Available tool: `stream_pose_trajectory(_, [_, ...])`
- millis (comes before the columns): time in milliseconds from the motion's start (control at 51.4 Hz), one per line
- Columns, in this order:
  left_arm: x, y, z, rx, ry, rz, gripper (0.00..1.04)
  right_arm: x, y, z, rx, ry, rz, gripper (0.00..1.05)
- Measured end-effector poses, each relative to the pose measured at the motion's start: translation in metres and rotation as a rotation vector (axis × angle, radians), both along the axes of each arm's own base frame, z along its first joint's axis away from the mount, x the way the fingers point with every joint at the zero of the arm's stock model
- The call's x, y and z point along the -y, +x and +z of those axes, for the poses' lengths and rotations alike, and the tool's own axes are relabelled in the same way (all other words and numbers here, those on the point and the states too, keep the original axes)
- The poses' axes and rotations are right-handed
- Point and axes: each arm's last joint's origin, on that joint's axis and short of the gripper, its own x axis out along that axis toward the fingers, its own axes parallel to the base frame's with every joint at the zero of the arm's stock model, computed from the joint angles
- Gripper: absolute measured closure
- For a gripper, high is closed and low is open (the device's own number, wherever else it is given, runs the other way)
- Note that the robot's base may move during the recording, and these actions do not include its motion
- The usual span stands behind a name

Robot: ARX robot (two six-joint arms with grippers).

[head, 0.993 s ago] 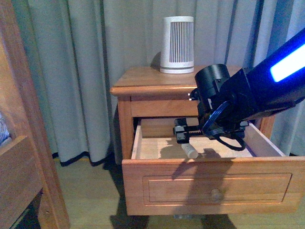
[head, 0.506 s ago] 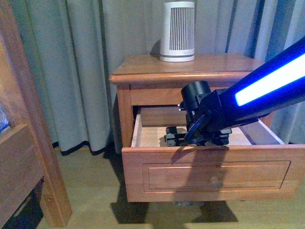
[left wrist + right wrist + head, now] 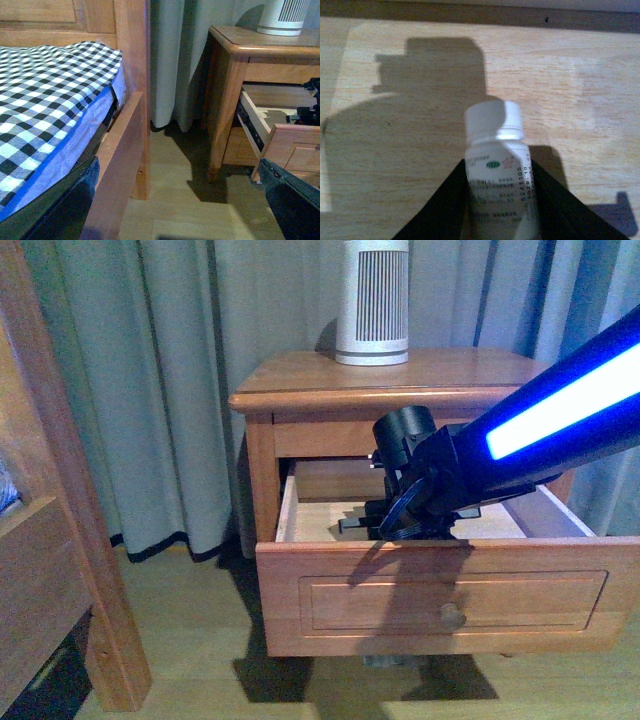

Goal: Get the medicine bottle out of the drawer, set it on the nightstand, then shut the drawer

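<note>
The medicine bottle lies on the pale wood floor of the open drawer, right between the two black fingers of the right end effector. The fingers sit tight against both its sides, so it is held. The bottle is small and white, with a white cap and tiny print, a green dot and a red star on its label. The drawer sticks out of the nightstand. The left end effector is off by the bed, fingers wide apart, holding nothing.
</note>
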Motion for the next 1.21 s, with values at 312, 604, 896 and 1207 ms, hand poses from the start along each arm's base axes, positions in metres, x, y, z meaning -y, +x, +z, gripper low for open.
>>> stream_pose_trajectory(312, [0.000, 0.000, 0.000, 0.000, 0.000, 0.000, 0.07, -0.003, -0.054, 0.115, 0.086, 0.127, -0.030, 0.75])
stream_pose_trajectory(604, [0.000, 0.000, 0.000, 0.000, 0.000, 0.000, 0.07, 0.034, -0.077, 0.222, 0.241, 0.180, -0.092, 0.76])
stream_pose_trajectory(896, [0.000, 0.000, 0.000, 0.000, 0.000, 0.000, 0.07, 0.098, -0.023, 0.253, 0.305, 0.066, -0.196, 0.76])
stream_pose_trajectory(1207, [0.000, 0.000, 0.000, 0.000, 0.000, 0.000, 0.07, 0.112, 0.033, 0.197, 0.213, -0.004, -0.250, 0.76])
